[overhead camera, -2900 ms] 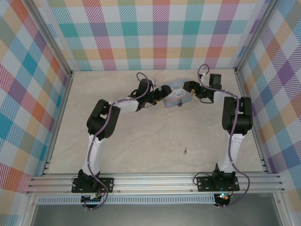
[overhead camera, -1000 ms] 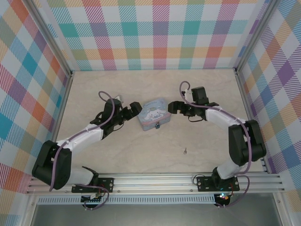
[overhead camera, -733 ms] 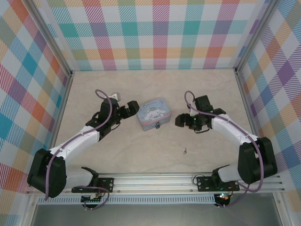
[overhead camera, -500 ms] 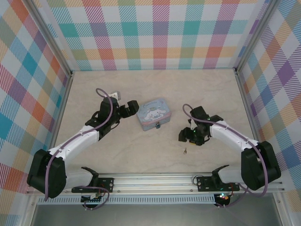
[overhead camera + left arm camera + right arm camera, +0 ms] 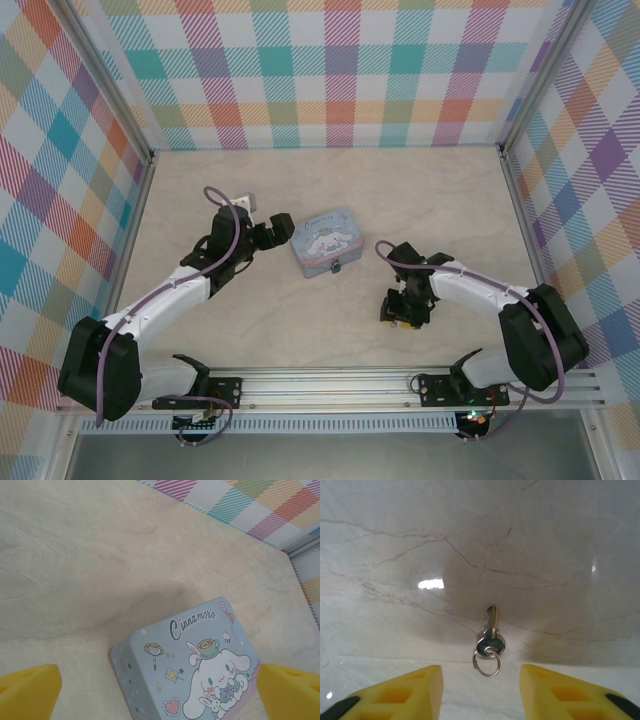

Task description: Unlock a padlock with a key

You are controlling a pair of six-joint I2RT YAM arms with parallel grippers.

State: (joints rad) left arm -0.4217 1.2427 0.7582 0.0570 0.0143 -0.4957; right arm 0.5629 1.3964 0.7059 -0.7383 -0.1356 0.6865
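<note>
right gripper (image 5: 480,692): jaws spread apart, holding nothing; it points down at the table (image 5: 300,330), with one yellow fingertip (image 5: 395,692) low on each side of the right wrist view
key (image 5: 491,632): lies flat on the pale marble-look table, blade pointing away from the right wrist camera, with a small split ring (image 5: 486,665) through its head; it sits just ahead of the gap between the right fingers and touches neither
left gripper (image 5: 280,230): jaws wide, holding nothing; it is just beside the left end of the tin, aimed at it
tin (image 5: 195,675): light blue, with a printed cartoon dog and balloons; it lies lid up near the middle of the table, between the two arms
padlock (image 5: 337,267): a tiny dark piece at the tin's near edge in the top view, too small to tell how its shackle stands
spacing: the key lies nearer the arm bases than the tin, to its right and well apart from the padlock
</note>
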